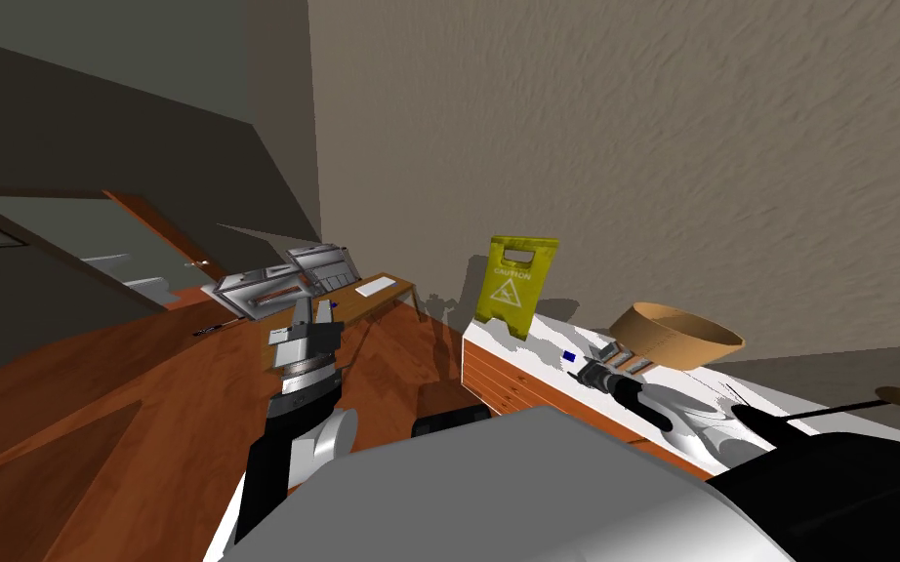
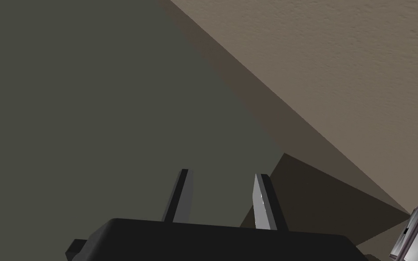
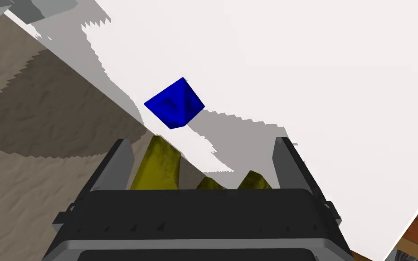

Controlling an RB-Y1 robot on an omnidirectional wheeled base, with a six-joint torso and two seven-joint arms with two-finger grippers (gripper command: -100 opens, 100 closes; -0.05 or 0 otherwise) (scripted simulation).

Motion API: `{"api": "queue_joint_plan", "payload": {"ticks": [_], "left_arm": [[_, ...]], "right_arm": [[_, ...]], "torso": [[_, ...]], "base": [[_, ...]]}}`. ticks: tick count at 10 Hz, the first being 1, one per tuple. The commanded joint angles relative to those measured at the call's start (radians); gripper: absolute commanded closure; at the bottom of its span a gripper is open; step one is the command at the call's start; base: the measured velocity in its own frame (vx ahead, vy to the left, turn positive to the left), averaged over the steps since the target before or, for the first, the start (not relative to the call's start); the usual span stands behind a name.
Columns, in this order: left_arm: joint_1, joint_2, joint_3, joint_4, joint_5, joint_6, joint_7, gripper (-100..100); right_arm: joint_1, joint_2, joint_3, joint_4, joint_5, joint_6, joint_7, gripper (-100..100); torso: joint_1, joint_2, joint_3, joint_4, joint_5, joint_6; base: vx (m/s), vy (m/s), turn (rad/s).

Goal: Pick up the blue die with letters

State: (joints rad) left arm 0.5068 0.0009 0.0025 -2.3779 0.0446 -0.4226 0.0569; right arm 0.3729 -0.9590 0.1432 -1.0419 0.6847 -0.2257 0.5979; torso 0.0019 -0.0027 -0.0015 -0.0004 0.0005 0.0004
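1. Blue die [image 1: 569, 357] sits on the white surface [image 1: 536, 363], right of centre in the head frame; faint marks on its faces, letters not readable
2. Die is between the yellow caution sign [image 1: 516, 283] and the round tan basket [image 1: 677, 335], nearer the front edge of the surface than either; touches neither
3. Right arm reaches in from the lower right of the head frame, low over the surface, its end just beside the die
4. Right wrist view: right gripper [image 3: 203, 141] has fingers [image 3: 121, 163] spread wide, nothing between them
5. Die [image 3: 175, 103] lies just past the fingertips, roughly in line with the gap, not touching either finger, one corner towards the camera, shadow on the surface [image 3: 321, 68]
6. Yellow sign [image 3: 156, 165] shows behind the gripper body, beyond the surface edge
7. Left gripper [image 1: 311, 314] is held up left of centre in the head frame, above the wooden floor [image 1: 97, 410], well apart from the die
8. Left wrist view: left gripper [image 2: 222, 172] fingers stand apart with a narrower gap, holding nothing
9. Surface has orange-brown wooden drawer fronts [image 1: 497, 376] below it
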Motion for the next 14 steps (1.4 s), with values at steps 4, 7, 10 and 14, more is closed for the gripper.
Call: {"api": "queue_joint_plan", "payload": {"ticks": [4,7,10,14], "left_arm": [[0.000,0.000,0.000,0.000,0.000,0.000,0.000,0],[0.000,0.000,0.000,0.000,0.000,0.000,0.000,0],[0.000,0.000,0.000,0.000,0.000,0.000,0.000,0],[0.000,0.000,0.000,0.000,0.000,0.000,0.000,0]], "right_arm": [[-0.024,-0.054,0.029,0.126,0.037,-0.029,0.043,-100],[-0.039,-0.085,0.050,0.220,0.064,-0.056,0.075,-100],[-0.051,-0.108,0.072,0.294,0.086,-0.084,0.104,-100],[-0.062,-0.123,0.112,0.395,0.117,-0.128,0.142,-100]], "torso": [[0.000,0.000,0.000,0.000,0.000,0.000],[0.000,-0.001,0.000,0.000,0.000,0.000],[0.001,-0.002,-0.001,-0.001,0.000,0.000],[0.000,0.000,0.000,0.000,0.000,0.001]], "base": [[0.044,0.031,0.064],[0.062,0.033,0.080],[0.072,0.042,0.072],[0.060,0.026,0.066]]}}
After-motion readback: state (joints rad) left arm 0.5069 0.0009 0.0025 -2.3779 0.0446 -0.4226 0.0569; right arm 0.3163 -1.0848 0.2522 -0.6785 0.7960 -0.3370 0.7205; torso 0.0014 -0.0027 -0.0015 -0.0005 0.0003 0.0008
